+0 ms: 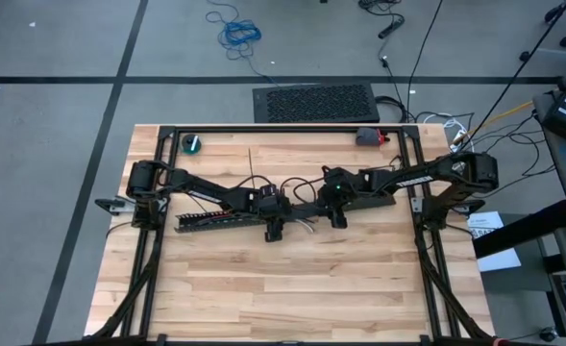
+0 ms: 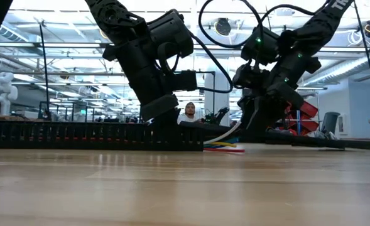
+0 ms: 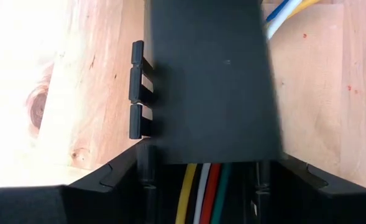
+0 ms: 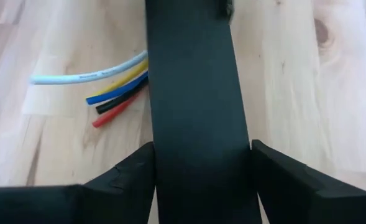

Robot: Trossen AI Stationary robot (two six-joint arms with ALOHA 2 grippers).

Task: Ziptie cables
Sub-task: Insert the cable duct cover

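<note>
Both pincers, left (image 1: pixel 274 229) and right (image 1: pixel 337 220), straddle the duct (image 1: pixel 215 220) mid-desk; cables (image 4: pixel 117 87) loose at 6 o'clock, no ziptie fitted yet.

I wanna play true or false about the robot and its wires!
1. The left claw and right claw are both down at the duct. True.
2. The wires poke out of the duct onto the table. True.
3. The wires are all one colour. False: white, yellow, blue, black and red.
4. The blue cord lies on the table. False: it lies on the floor.
</note>
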